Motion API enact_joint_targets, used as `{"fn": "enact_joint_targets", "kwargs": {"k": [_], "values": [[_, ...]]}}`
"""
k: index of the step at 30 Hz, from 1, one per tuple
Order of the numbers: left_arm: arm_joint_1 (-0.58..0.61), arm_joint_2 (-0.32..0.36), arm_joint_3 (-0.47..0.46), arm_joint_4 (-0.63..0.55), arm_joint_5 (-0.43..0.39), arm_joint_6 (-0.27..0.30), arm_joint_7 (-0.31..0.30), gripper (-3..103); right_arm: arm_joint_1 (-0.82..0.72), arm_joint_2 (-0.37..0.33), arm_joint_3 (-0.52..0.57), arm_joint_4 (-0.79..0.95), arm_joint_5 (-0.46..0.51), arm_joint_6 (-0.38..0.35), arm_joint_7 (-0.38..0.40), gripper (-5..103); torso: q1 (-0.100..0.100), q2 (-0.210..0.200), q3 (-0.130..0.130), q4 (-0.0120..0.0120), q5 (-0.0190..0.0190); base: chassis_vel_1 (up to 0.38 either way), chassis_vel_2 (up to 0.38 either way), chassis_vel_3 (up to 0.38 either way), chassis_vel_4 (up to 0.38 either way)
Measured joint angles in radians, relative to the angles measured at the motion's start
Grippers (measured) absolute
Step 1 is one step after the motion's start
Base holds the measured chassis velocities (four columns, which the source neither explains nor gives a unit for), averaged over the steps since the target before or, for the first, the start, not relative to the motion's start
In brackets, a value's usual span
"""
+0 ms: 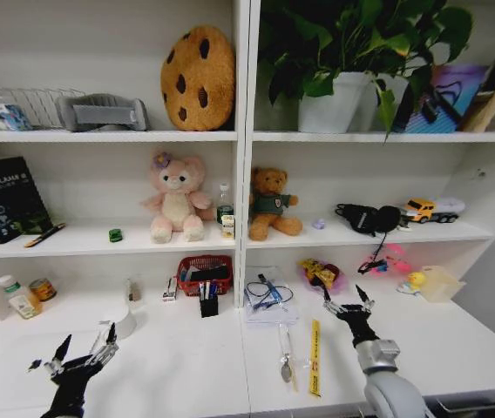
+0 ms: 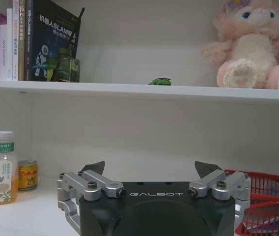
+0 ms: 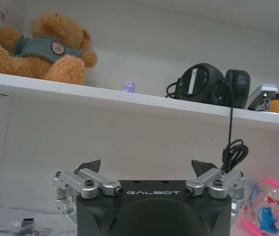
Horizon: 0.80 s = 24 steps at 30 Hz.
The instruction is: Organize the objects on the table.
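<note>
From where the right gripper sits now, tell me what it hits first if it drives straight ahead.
Probably the white back wall under the shelf. The right gripper is open and empty, and its wrist view shows bare wall straight ahead. The dangling headphone cable hangs off to one side; depth is unclear.

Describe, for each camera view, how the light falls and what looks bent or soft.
Head view: shelf lines bow outward like a wide lens, and the table is evenly lit. Left wrist view: the open left hand is dark against the bright wall, and the plush toy is slightly soft. Right wrist view: a shadow lies under the shelf above the open right hand.
</note>
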Motion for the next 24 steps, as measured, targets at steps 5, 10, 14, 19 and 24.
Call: {"fn": "enact_joint_targets", "kwargs": {"k": [5, 10, 14, 19, 24], "values": [[0.0, 0.0, 0.0, 0.0, 0.0, 0.0, 0.0, 100, -0.1, 0.032, 0.047, 0.034, 0.01, 0.052, -0.019, 100, 0.0, 0.0, 0.0, -0.0005, 0.0001, 0.0, 0.0, 0.0, 0.0], [0.0, 0.0, 0.0, 0.0, 0.0, 0.0, 0.0, 100, -0.107, 0.035, 0.05, 0.035, 0.009, 0.058, -0.021, 100, 0.0, 0.0, 0.0, 0.0001, 0.0003, 0.0, 0.0, 0.0, 0.0], [0.0, 0.0, 0.0, 0.0, 0.0, 0.0, 0.0, 100, -0.104, 0.035, 0.049, 0.034, 0.009, 0.058, -0.021, 100, 0.0, 0.0, 0.0, 0.0, 0.0003, 0.0, 0.0, 0.0, 0.0], [0.0, 0.0, 0.0, 0.0, 0.0, 0.0, 0.0, 100, -0.102, 0.034, 0.048, 0.031, 0.009, 0.058, -0.021, 100, 0.0, 0.0, 0.0, -0.0001, 0.0003, 0.0, 0.0, 0.0, 0.0], [0.0, 0.0, 0.0, 0.0, 0.0, 0.0, 0.0, 100, -0.1, 0.034, 0.047, 0.029, 0.009, 0.057, -0.021, 100, 0.0, 0.0, 0.0, -0.0001, 0.0003, 0.0, 0.0, 0.0, 0.0]]}}
